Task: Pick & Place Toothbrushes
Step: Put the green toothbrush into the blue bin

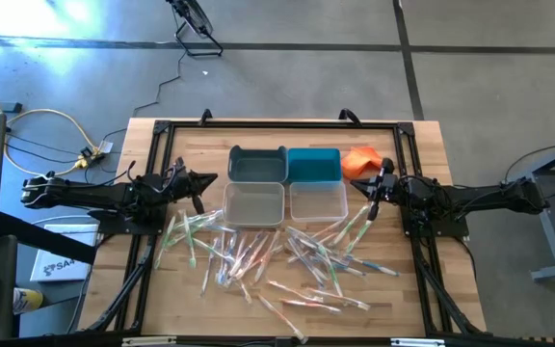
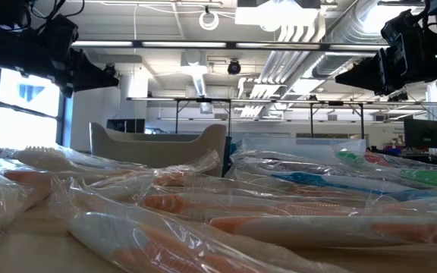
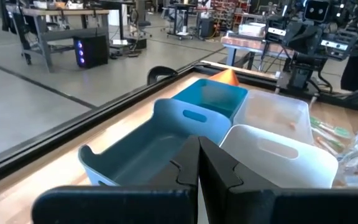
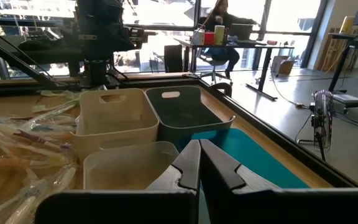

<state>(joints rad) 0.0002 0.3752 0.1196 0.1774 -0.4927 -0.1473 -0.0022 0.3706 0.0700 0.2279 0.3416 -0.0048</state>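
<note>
A: Nearest the table-level camera, what is logged?

B: Thin toothbrushes in clear crinkled wrappers (image 2: 226, 216), with orange-red, whitish, blue and green handles, lying flat on the pale wooden slatted tabletop (image 1: 123, 289). From above they form a loose scatter (image 1: 277, 255) across the front half of the table, overlapping at all angles.

A: Behind the scatter?

B: Four small rectangular plastic bins in a two-by-two block, touching. Front row: a whitish-grey bin (image 1: 254, 203) on the left, a clear whitish bin (image 1: 318, 200) on the right. Back row: a dark slate-grey bin (image 1: 257, 164), then a teal-blue bin (image 1: 313, 164). No toothbrush shows inside any bin from above. A crumpled orange cloth (image 1: 359, 160) lies just beside the teal bin, toward the right arm.

A: Left gripper?

B: The left gripper (image 3: 199, 163) hangs above the table, left of the bins. Its two dark fingers are pressed together with nothing between them.

A: Right gripper?

B: The right gripper (image 4: 199, 163) hangs near the cloth and the clear bin. Fingers likewise closed tip to tip, empty.

A: Farther off?

B: A seated person (image 4: 219, 28) at a desk beyond the table.
</note>
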